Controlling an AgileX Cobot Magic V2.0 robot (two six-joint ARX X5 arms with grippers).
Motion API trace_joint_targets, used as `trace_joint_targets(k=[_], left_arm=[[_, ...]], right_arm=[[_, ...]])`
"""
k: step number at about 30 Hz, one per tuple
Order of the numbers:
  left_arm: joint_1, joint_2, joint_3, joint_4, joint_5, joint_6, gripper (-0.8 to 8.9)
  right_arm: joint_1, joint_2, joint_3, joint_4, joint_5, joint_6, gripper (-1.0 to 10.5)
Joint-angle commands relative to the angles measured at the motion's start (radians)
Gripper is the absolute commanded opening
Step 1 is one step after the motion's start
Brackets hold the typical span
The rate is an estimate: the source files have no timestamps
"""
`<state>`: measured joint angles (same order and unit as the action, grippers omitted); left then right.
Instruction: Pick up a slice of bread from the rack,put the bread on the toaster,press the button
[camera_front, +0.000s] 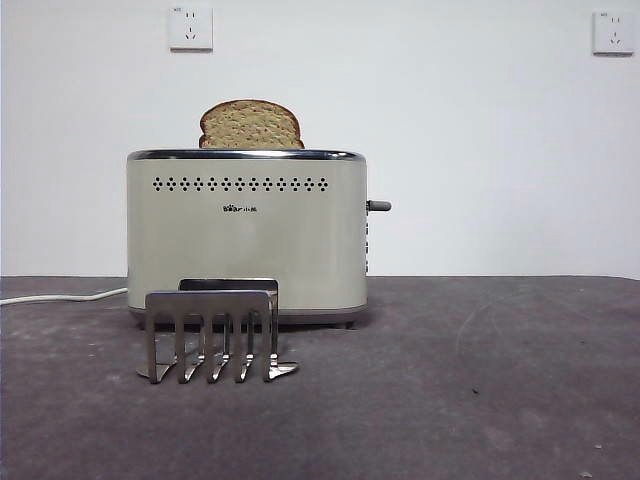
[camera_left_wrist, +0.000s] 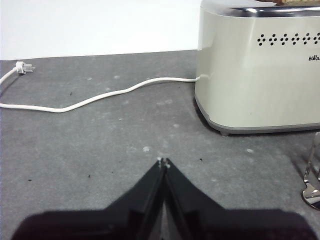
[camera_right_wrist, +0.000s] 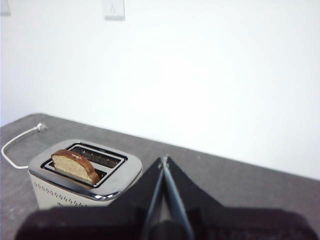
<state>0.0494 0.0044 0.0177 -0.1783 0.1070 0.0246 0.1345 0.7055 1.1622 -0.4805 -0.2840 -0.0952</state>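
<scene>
Bread slice (camera_front: 250, 125) is sitting upright in one slot of the toaster (camera_front: 246, 235), domed top poking above the chrome rim, speckled tan crumb with a darker brown crust. From the right gripper (camera_right_wrist: 165, 160), hovering high with its jaws pressed together and holding nothing, the slice sits below and off to one side. Left gripper (camera_left_wrist: 163, 162) is low over the table, jaws closed too, toaster just ahead. Button (camera_front: 378, 206) sticks out near the top of the toaster's narrow end. Rack (camera_front: 212, 335) stands bare in front.
</scene>
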Motion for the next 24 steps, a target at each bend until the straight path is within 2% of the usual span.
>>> trace_joint_targets(k=[1, 11, 18, 24], left_arm=[[0.003, -0.002, -0.014, -0.001, -0.002, -0.010, -0.03], [0.003, -0.002, -0.014, 0.000, -0.002, -0.010, -0.03], [0.003, -0.002, -0.014, 0.000, -0.002, -0.010, -0.03], [0.003, -0.002, -0.014, 0.000, -0.002, -0.010, -0.03]], right_arm=[[-0.004, -0.092, -0.167, 0.109, 0.003, 0.013, 0.0], [-0.017, -0.352, -0.649, 0.410, 0.006, 0.013, 0.0], [-0.038, -0.514, -0.875, 0.432, 0.109, 0.020, 0.0], [-0.043, -0.625, -1.032, 0.447, 0.134, 0.054, 0.0]])
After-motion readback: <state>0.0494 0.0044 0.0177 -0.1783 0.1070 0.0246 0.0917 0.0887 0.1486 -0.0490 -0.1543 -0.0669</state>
